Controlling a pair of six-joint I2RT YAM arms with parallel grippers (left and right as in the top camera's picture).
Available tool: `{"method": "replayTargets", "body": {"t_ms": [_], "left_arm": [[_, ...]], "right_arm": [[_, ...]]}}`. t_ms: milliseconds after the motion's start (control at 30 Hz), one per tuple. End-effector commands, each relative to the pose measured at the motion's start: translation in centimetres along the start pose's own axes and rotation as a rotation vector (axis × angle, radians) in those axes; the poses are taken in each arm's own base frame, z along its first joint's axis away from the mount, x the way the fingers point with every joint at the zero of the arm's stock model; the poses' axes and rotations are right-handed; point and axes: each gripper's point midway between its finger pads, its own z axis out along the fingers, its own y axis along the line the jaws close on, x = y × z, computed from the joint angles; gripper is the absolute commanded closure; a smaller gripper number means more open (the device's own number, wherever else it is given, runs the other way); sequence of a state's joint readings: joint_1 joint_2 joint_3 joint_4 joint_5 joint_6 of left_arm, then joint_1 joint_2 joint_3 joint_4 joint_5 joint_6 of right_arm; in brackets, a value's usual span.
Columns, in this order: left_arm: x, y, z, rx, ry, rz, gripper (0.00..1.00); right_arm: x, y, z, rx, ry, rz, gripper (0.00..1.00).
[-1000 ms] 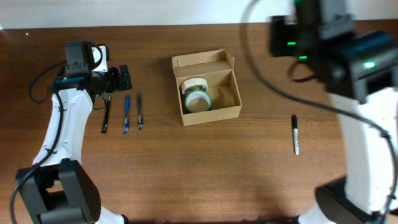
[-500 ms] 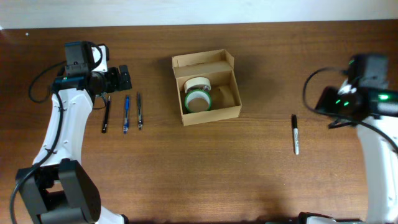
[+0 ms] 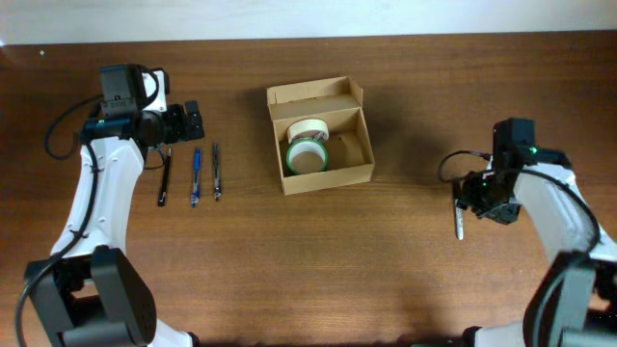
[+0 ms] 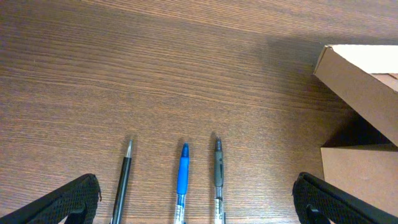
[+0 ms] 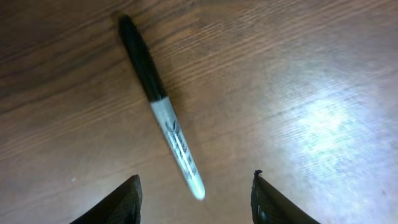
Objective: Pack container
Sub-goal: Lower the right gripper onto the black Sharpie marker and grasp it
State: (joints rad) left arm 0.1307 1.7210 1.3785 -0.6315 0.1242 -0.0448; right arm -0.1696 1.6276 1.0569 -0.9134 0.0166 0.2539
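The container (image 3: 320,175) is a tan cardboard box with its flap lid open, at the table's middle back; tape rolls (image 3: 307,149) lie inside. Its corner shows in the left wrist view (image 4: 357,74). My left gripper (image 3: 193,120) is open above three pens: a black one (image 3: 164,180), a blue one (image 3: 196,175) and a grey one (image 3: 216,171). The blue one (image 4: 181,177) lies below my open left fingers. My right gripper (image 3: 466,202) is open just above a black-and-white marker (image 3: 458,207), which lies between its fingers in the right wrist view (image 5: 163,111).
The wooden table (image 3: 318,270) runs to a white wall edge at the back. Cables trail from both arms.
My right arm has swung down from the back right and now sits low over the marker. The left arm, pens and box have not moved.
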Motion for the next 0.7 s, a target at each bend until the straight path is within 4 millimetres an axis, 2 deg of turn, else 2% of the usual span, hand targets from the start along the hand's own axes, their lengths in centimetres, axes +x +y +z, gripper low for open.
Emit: {"method": "replayTargets", "body": {"t_ms": [0, 133, 333, 433, 567, 667], "left_arm": [[-0.5, 0.0, 0.0, 0.006, -0.01, 0.018, 0.01], [-0.5, 0.0, 0.0, 0.006, -0.01, 0.018, 0.01], [-0.5, 0.0, 0.0, 0.006, -0.01, 0.018, 0.01], [-0.5, 0.0, 0.0, 0.007, -0.01, 0.018, 0.01], [-0.5, 0.0, 0.0, 0.006, -0.01, 0.018, 0.01], [-0.5, 0.0, 0.0, 0.007, -0.01, 0.018, 0.01]], "right_arm": [[0.2, 0.2, 2.1, 0.0, 0.049, -0.013, 0.45], [0.1, 0.4, 4.0, 0.005, 0.079, -0.022, 0.45], [0.0, 1.7, 5.2, -0.024, 0.086, -0.113, 0.49], [-0.4, 2.0, 5.9, -0.019, 0.075, -0.124, 0.6], [-0.4, 1.9, 6.8, -0.008, 0.085, -0.125, 0.71], [-0.2, 1.8, 7.4, -0.004, 0.102, -0.124, 0.89]]}}
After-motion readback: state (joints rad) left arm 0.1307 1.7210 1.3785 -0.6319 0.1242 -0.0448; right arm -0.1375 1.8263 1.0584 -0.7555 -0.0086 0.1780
